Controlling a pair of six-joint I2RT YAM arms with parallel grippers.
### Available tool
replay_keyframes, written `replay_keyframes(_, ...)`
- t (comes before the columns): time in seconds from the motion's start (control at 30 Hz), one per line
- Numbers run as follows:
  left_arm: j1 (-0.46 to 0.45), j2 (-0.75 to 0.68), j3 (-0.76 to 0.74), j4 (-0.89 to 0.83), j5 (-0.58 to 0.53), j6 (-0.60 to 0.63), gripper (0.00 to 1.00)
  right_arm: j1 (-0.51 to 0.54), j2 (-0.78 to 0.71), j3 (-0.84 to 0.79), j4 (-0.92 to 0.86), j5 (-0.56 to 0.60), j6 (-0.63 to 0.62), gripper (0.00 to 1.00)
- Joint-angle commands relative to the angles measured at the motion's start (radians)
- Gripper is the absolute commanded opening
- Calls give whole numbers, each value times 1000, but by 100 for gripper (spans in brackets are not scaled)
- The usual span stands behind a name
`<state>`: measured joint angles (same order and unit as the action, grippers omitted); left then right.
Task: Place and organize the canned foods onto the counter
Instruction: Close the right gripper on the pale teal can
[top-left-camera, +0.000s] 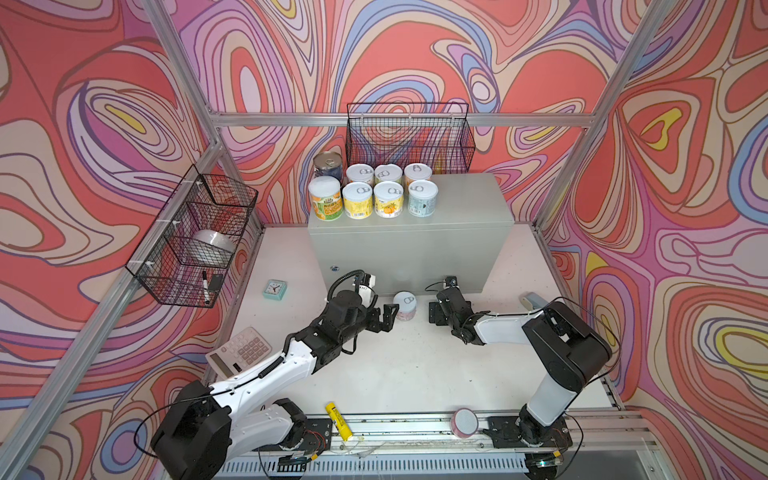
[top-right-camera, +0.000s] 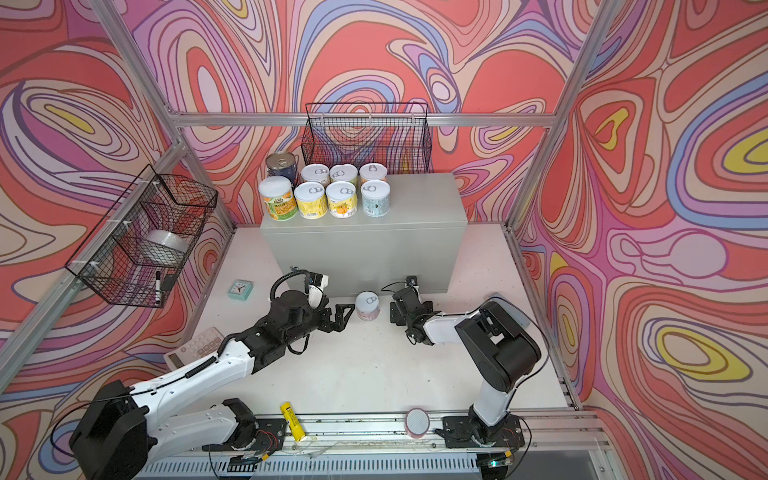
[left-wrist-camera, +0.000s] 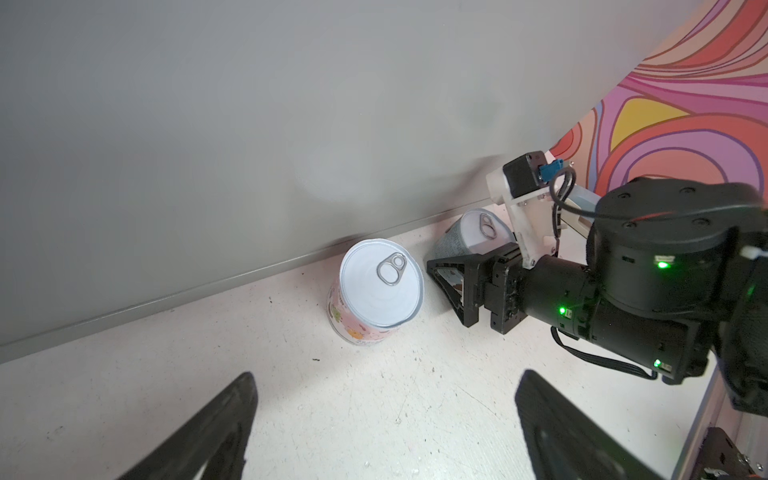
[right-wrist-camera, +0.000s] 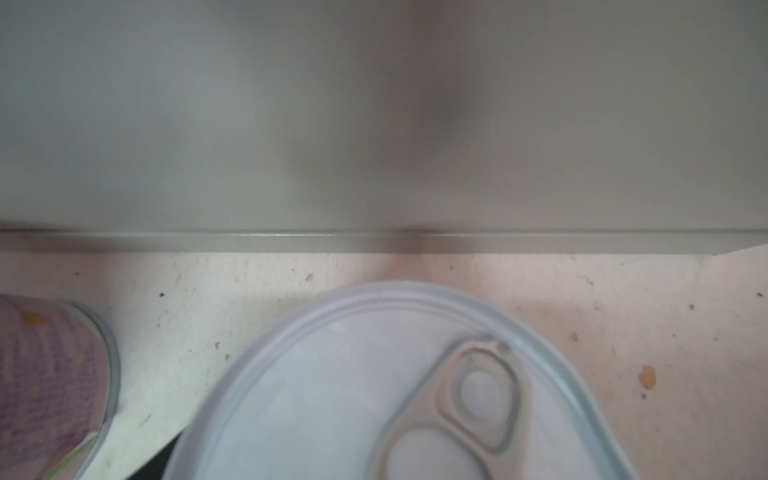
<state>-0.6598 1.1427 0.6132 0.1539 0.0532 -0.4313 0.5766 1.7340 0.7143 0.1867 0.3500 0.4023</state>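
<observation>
Several cans stand in two rows on the left part of the grey counter, seen in both top views. A pink-labelled can stands upright on the table at the counter's foot. My left gripper is open just left of it, with nothing between its fingers. My right gripper reaches down over a grey-blue can, whose lid fills the right wrist view. The top views hide that can. One right finger shows beside it; the jaws do not press it yet.
A mint clock and a calculator lie left of my left arm. A yellow tube and a pink cylinder sit at the front rail. Black wire baskets hang on the back and left walls.
</observation>
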Motion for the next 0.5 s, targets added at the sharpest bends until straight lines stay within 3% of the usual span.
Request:
replay_keyframes(0.0,6,5,16,-2,2,-8,98,-3,19,5,39,24,0,94)
replay_keyframes(0.2,5,21,33,-10,5,-4,99,-14,29,6,62,21,-20,89)
replay_keyframes(0.47,5,37,38,-3,16,-12,98,-14,17,-5,66,-33,-27,65)
